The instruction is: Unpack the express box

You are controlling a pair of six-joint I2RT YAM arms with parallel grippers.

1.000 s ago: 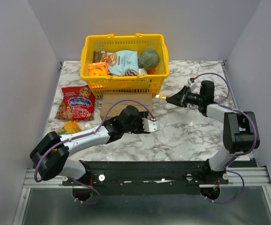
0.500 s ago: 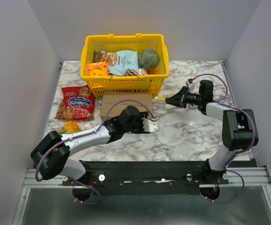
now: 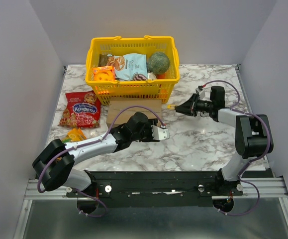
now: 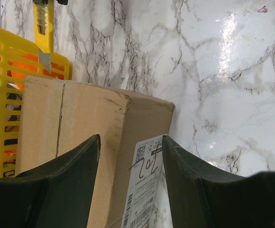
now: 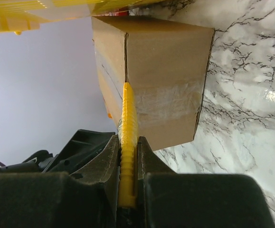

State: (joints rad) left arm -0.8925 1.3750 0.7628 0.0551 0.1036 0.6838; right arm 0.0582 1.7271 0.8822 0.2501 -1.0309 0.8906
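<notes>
A plain brown rectangular cardboard box (image 3: 134, 105) sits on the white marble-patterned table (image 3: 198, 139), pressed up against the near wall of a yellow plastic shopping basket (image 3: 134, 90) that is full of packaged groceries. The box's flaps are down and a strip of clear tape (image 5: 170, 102) runs across the end facing the right arm. The left gripper (image 3: 158, 132) hangs over the box's near right corner with its dark jaws standing apart. From its own camera the corner and a white shipping label (image 4: 144, 190) show in the gap between them, though I cannot tell whether either finger touches the cardboard. The right gripper (image 3: 184, 106) is clamped on a slim yellow utility knife (image 3: 171, 105) and points it leftward at the box. The blade tip (image 4: 44, 59) sits right at the box's far right edge beside the basket, but whether it touches the cardboard is unclear. To the left of the box a red printed sweets bag (image 3: 80, 108) lies flat on the table.
</notes>
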